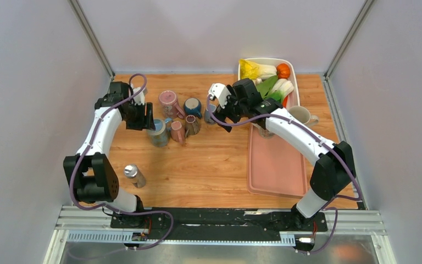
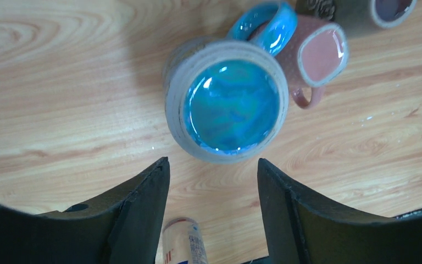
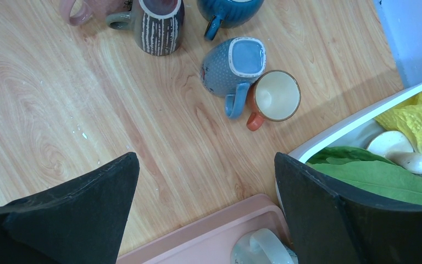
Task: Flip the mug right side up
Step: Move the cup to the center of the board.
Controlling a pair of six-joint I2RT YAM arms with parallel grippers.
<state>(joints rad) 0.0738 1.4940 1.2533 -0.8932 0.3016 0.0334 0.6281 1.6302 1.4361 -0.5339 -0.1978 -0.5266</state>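
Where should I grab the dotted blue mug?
Take the blue mug across its body from above: its base seems to face up, so no rim to pinch. Keep the jaws clear of its handle, where the orange mug crowds it.

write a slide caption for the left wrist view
Open left pincer aimed at a blue-glazed mug, base up, beside a pink mug.

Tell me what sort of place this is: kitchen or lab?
Most likely a lab test cell, not a kitchen: plain grey walls box in a wooden table, the arms mount on a rail at its edge, and the mugs and vegetable bin look like props.
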